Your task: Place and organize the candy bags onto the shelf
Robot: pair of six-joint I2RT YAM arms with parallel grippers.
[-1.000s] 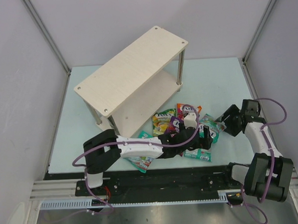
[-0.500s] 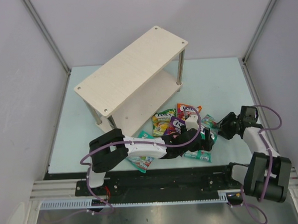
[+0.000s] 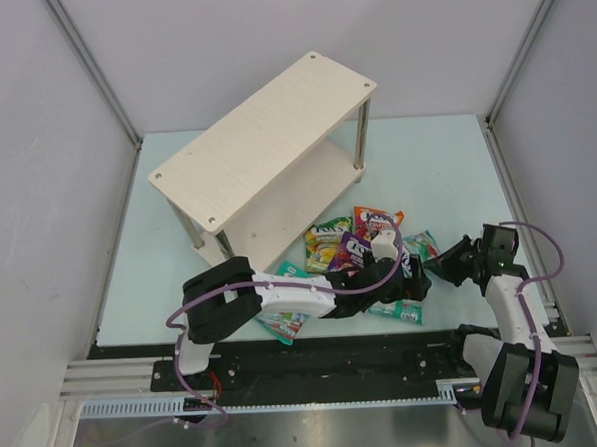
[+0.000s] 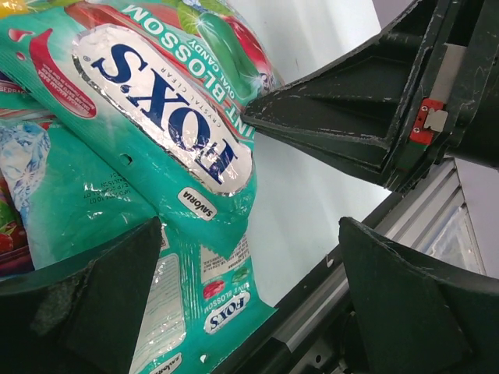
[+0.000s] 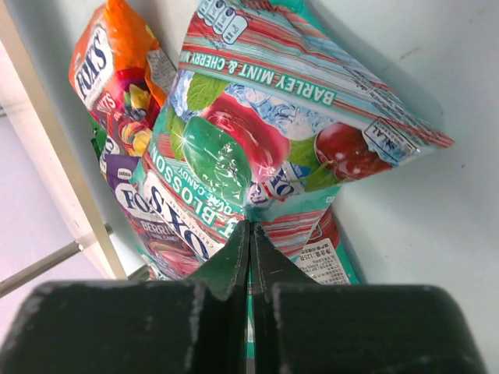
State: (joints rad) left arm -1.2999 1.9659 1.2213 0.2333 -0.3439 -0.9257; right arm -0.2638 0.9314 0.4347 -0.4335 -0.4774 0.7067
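Several candy bags point(image 3: 360, 242) lie heaped on the table in front of the shelf point(image 3: 264, 135), a two-tier pale wood unit at the back left. My right gripper point(image 5: 249, 230) is shut, its tips pinching the edge of a crumpled teal bag point(image 5: 234, 156) at the pile's right side point(image 3: 436, 266). My left gripper point(image 4: 249, 312) stands wide open over the pile's near edge, with a second teal bag point(image 4: 210, 304) lying below its fingers. That view also shows the pinched teal bag point(image 4: 156, 101) and the right gripper point(image 4: 251, 117) touching its corner.
An orange bag point(image 5: 109, 78) and a purple bag point(image 5: 148, 218) lie behind the teal one, near a shelf post point(image 5: 47, 265). Another teal bag point(image 3: 284, 326) sits under the left arm. The table's black front rail point(image 4: 366, 265) runs close by.
The right gripper has moved left to the pile and closed on the teal bag's edge. The left arm has shifted slightly right, its gripper still open.
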